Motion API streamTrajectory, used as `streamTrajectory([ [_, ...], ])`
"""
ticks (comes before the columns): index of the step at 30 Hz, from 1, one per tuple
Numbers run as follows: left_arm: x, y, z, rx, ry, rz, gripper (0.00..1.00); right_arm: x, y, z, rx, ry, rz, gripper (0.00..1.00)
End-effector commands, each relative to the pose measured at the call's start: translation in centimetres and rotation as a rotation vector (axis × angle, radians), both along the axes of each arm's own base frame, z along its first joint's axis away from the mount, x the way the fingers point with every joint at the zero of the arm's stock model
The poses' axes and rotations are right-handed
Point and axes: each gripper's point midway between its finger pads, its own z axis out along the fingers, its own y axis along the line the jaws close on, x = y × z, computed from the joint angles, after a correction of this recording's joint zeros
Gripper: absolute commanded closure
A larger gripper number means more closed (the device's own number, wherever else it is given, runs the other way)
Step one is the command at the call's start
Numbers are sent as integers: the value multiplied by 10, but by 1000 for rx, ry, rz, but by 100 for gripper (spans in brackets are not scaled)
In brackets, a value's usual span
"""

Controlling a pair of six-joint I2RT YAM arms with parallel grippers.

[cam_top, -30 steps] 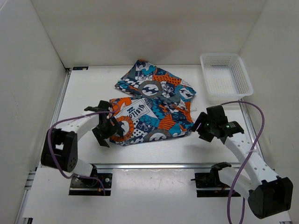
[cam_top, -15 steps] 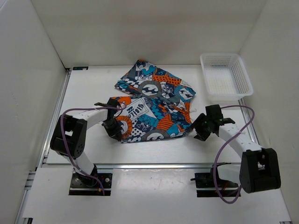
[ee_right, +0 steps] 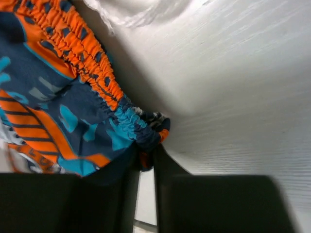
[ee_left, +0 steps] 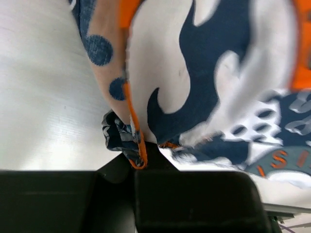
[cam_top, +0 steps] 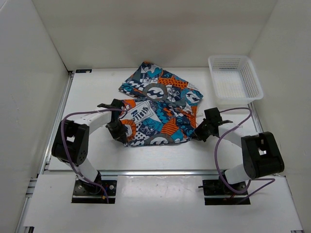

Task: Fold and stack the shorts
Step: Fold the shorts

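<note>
The shorts (cam_top: 160,111) lie rumpled in the middle of the counter (cam_top: 92,92), one printed part near the arms and another just behind it. The left fingers (cam_top: 118,130) are clenched on the near left hem corner. The right fingers (cam_top: 199,132) pinch the gathered waistband corner at the near right. A basket (cam_top: 253,77) sits back right, apart from the cloth
</note>
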Motion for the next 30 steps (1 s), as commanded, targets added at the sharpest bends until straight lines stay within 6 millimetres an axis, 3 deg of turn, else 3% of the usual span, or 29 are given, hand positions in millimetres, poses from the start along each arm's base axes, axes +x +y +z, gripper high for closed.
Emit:
streamTrajectory([
  [1, 30, -4, 42, -12, -135, -20, 90, 10, -3, 10, -50, -12, -36, 88],
  [2, 35, -3, 51, -1, -157, -17, 90, 30, -8, 35, -86, -94, -52, 98],
  [3, 39, -2, 59, 9, -170, -30, 90, 31, -17, 45, -130, -102, -39, 100],
  [4, 52, 1, 88, 11, -225, -34, 90, 39, -24, 60, -157, -139, -47, 100],
  [5, 58, 5, 100, 38, -251, -38, 90, 46, -28, 79, -182, -182, -41, 100],
  [6, 64, 6, 119, 46, -292, -41, 90, 68, -35, 123, -209, -296, -67, 100],
  [7, 71, 12, 140, 53, -336, -31, 90, 66, -41, 140, -254, -319, -29, 100],
  [8, 82, 18, 179, 63, -411, -24, 90, 71, -43, 163, -273, -371, -16, 100],
  [9, 87, 22, 199, 68, -449, -19, 90, 73, -45, 190, -286, -435, -5, 100],
  [10, 89, 22, 223, 56, -503, -22, 90, 77, -46, 231, -307, -520, 31, 100],
  [11, 97, 28, 270, 43, -626, 0, 90, 75, -48, 256, -316, -575, 44, 100],
  [13, 94, 32, 312, 24, -732, 6, 90, 70, -52, 308, -347, -689, 80, 100],
  [14, 88, 37, 345, 10, -823, 13, 90, 66, -53, 322, -355, -721, 86, 100],
  [15, 84, 36, 360, -11, -865, 12, 90, 60, -54, 337, -354, -756, 97, 100],
  [19, 55, 39, 408, -68, -991, -7, 90, 32, -52, 386, -336, -866, 153, 100],
  [23, 17, 45, 456, -111, -1148, -22, 90, -14, -59, 434, -334, -1009, 179, 100],
  [24, -1, 50, 478, -118, -1229, -28, 90, -23, -60, 443, -334, -1037, 187, 100],
  [30, -74, 71, 544, -139, -1493, -25, 90, -96, -72, 517, -356, -1249, 230, 100],
])
